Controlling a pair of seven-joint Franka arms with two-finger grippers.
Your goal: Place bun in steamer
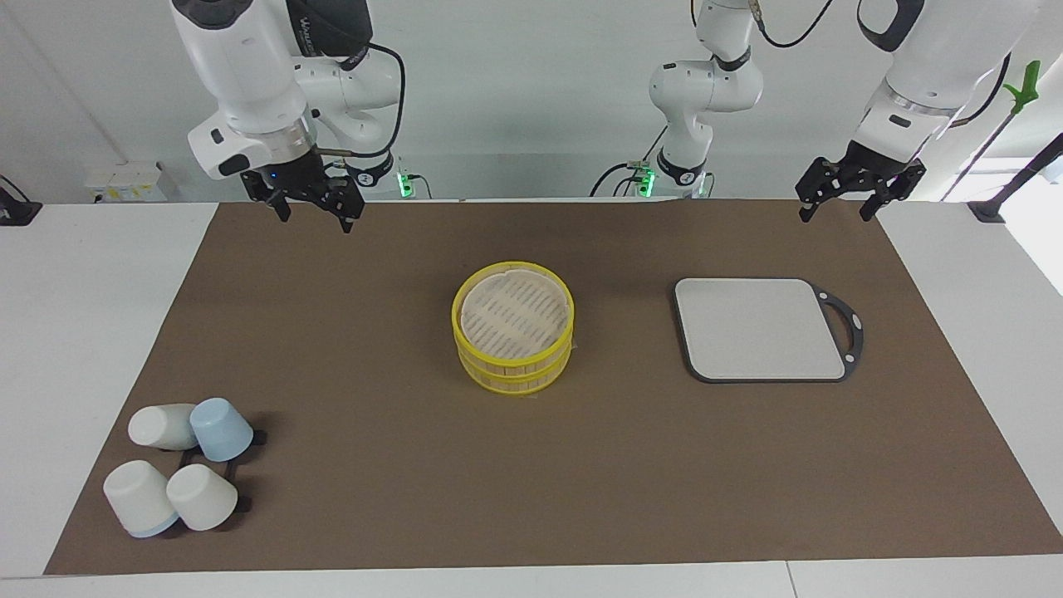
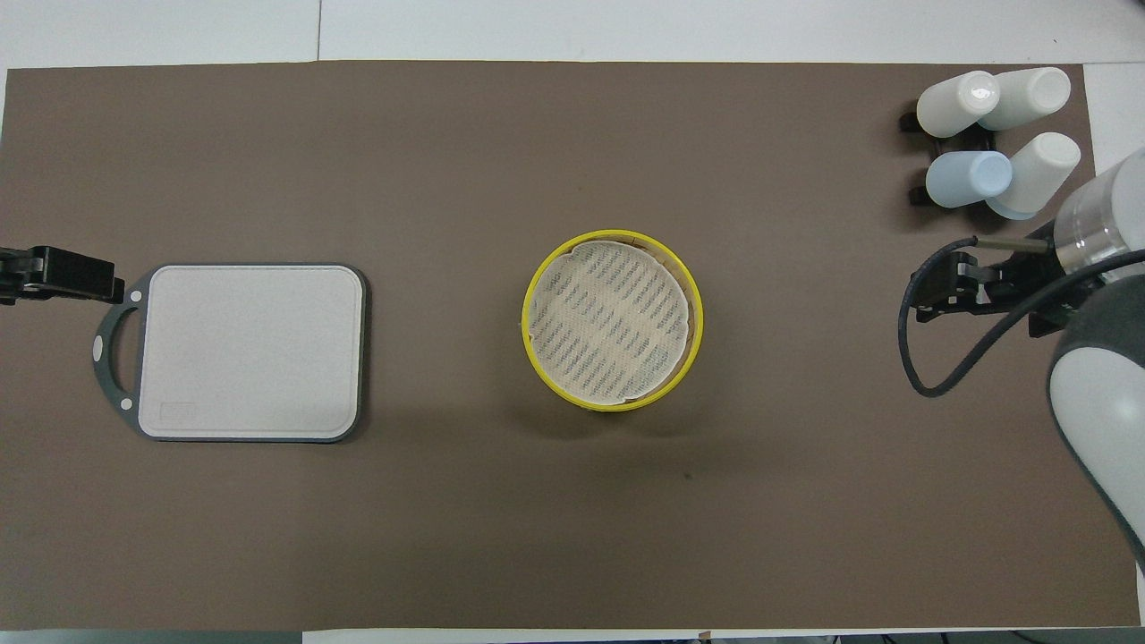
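Both jaws spread apart, empty: left gripper (image 1: 837,208), right gripper (image 1: 315,214). Between them on tabletop, steamer (image 1: 513,336), lidless, pale slatted bottom bare.

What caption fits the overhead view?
Lidless steamer sits mid-mat between grey board and cups; no bun visible.

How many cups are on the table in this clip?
4, clustered at the right arm's end of the table, farther from the robots than the steamer: three white cups and one blue cup. None seems hidden.
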